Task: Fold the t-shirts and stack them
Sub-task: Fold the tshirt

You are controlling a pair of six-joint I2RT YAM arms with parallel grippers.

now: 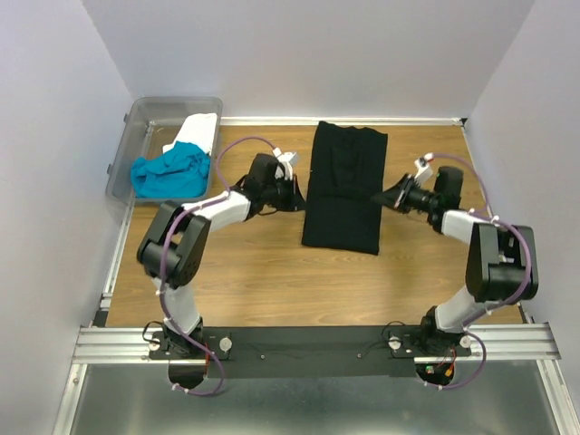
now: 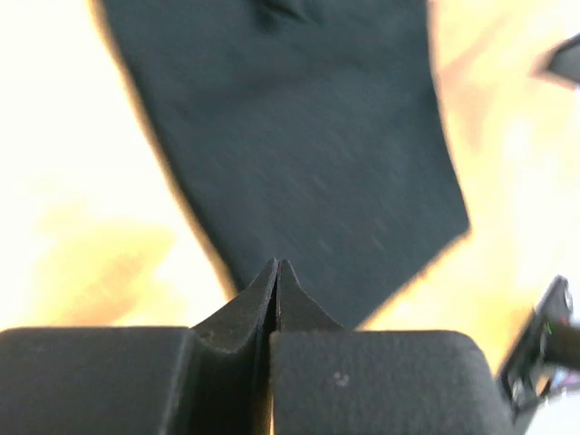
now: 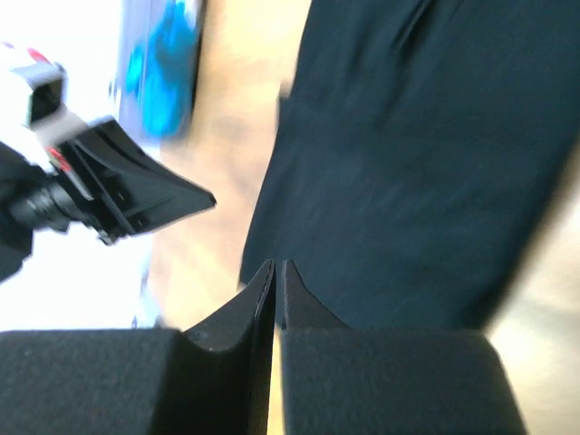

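The black t-shirt (image 1: 344, 186) lies flat in the middle of the table, folded into a long narrow strip (image 2: 299, 136) (image 3: 426, 163). My left gripper (image 1: 296, 195) (image 2: 277, 265) hovers just off the strip's left edge, shut with nothing between its fingers. Mirroring it at the right edge, my right gripper (image 1: 391, 195) (image 3: 277, 265) has its jaws all but together and holds nothing. The turquoise-blue t-shirt (image 1: 168, 174) and the white t-shirt (image 1: 199, 131) lie crumpled in the bin at the back left.
The clear plastic bin (image 1: 127, 154) stands in the back left corner against the wall. White walls close in the table on the left, back and right. Bare wood shows in front of the black t-shirt.
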